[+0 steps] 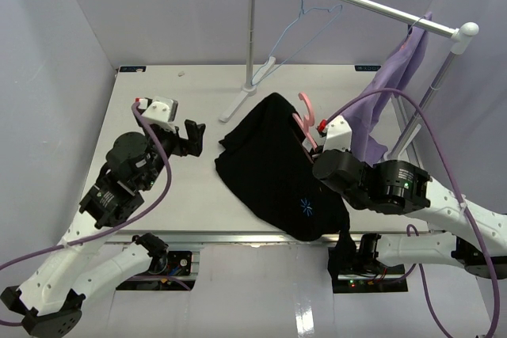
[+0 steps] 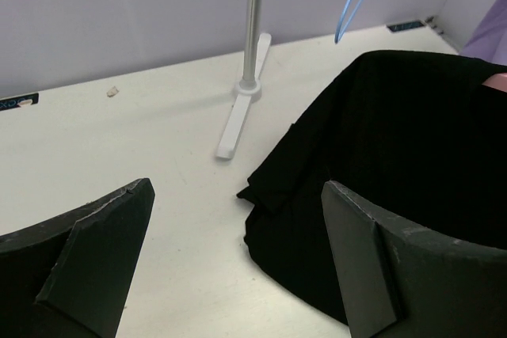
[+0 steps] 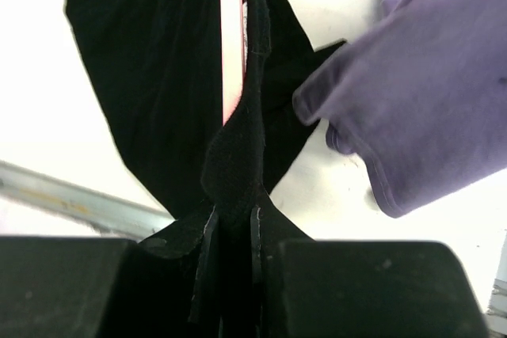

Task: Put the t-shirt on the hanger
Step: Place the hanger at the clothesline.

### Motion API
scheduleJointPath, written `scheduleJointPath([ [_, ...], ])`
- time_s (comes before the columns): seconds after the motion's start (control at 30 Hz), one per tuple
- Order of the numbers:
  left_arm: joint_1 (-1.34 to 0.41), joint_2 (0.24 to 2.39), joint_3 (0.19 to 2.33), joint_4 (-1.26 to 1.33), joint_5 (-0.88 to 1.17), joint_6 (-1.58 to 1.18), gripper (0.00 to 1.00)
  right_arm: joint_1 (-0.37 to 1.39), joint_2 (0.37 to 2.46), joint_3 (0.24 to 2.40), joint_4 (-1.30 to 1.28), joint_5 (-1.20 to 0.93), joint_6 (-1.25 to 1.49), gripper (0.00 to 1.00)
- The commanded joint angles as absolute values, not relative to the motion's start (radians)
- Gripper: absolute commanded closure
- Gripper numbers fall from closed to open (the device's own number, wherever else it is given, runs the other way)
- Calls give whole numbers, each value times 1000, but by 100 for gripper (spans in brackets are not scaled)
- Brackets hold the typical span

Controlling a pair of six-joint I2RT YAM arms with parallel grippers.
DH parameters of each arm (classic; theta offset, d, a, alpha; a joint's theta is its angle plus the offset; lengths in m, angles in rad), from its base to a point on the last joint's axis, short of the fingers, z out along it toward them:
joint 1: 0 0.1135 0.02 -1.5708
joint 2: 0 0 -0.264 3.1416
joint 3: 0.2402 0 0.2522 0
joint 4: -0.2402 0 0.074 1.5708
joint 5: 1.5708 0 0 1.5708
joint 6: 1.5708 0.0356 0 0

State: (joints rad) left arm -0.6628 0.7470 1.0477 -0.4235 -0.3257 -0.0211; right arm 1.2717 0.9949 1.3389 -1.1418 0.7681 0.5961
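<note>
While the left tool hangs with its fingers apart and empty just left of the cloth, the right tool is clamped on the black t-shirt, which drapes over the pink hanger, hook poking out on top, over the bench.

hanger: arms partly covered by the t-shirt, the hook and part of the arms are seen
right gripper: fingertips buried in black cloth
lavender garment: cut off at the right wrist view's edge
</note>
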Motion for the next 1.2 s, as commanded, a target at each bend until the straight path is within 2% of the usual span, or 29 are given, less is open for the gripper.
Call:
scheduleJointPath([
  [0.0,-663,704,1044,-389,-357,-61,2,1271,1068,1419,-983,991,737,92],
  [0.27,-663,686,1012,-378,-370,-56,2,1266,1314,1563,-980,1233,851,92],
  [0.53,-663,691,996,-382,-259,-98,2,1188,1521,1813,-980,1295,895,92],
  [0.9,-663,705,972,-388,-254,-110,2,1010,1461,1801,-980,1216,960,92],
  [1.17,-663,734,964,-388,-240,-115,2,906,1473,1878,-888,1182,835,92],
])
